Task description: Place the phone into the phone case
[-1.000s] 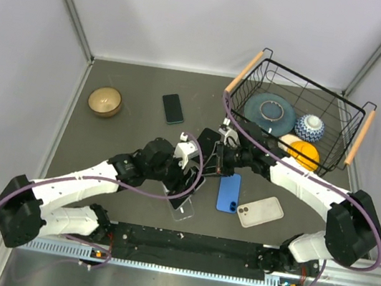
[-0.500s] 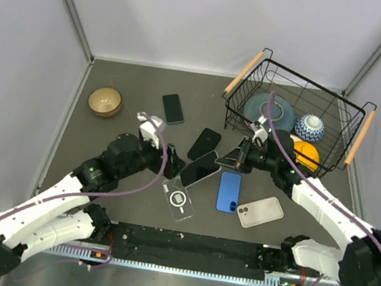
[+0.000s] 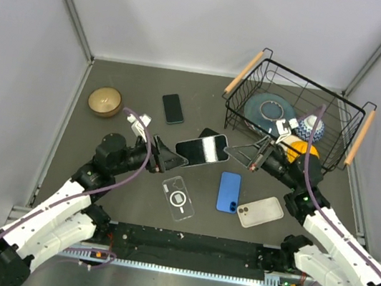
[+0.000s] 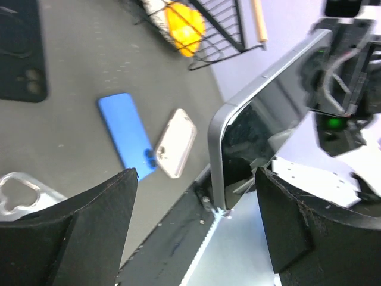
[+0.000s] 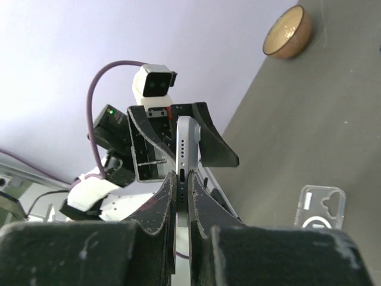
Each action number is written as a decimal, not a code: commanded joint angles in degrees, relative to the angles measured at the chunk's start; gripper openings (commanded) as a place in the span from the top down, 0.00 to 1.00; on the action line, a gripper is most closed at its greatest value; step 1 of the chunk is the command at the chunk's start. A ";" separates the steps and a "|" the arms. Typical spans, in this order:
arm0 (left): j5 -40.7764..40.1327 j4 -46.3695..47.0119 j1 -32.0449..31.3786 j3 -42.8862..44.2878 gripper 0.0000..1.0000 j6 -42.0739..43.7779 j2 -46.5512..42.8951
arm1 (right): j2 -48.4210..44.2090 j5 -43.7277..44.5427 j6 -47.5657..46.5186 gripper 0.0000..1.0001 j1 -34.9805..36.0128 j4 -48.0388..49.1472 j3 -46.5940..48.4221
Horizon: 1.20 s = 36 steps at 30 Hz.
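Right hand grips the phone by one end; left hand is open around the other. Judged stiff, slick, fragile: hold the edges.

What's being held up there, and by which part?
The phone, pinched at its charging-port end by the right end effector; the left end effector is open.

Dark grey tabletop, pale lilac walls
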 commanded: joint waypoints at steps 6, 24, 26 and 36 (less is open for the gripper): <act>11.80 31.13 0.20 -5.57 0.30 -11.92 0.36 | -1.80 -2.90 9.06 1.00 0.03 19.27 -3.97; 22.16 21.94 0.20 -0.77 1.00 -4.75 3.35 | -9.70 -9.75 -15.84 0.38 -0.05 -10.31 -1.89; 23.40 11.23 0.20 1.61 1.00 -0.43 3.44 | -10.50 -9.76 -21.41 0.28 -0.05 -21.13 0.85; 36.23 -11.03 0.20 9.44 1.00 15.30 9.84 | 2.21 -23.52 -38.84 0.19 0.03 -31.45 9.82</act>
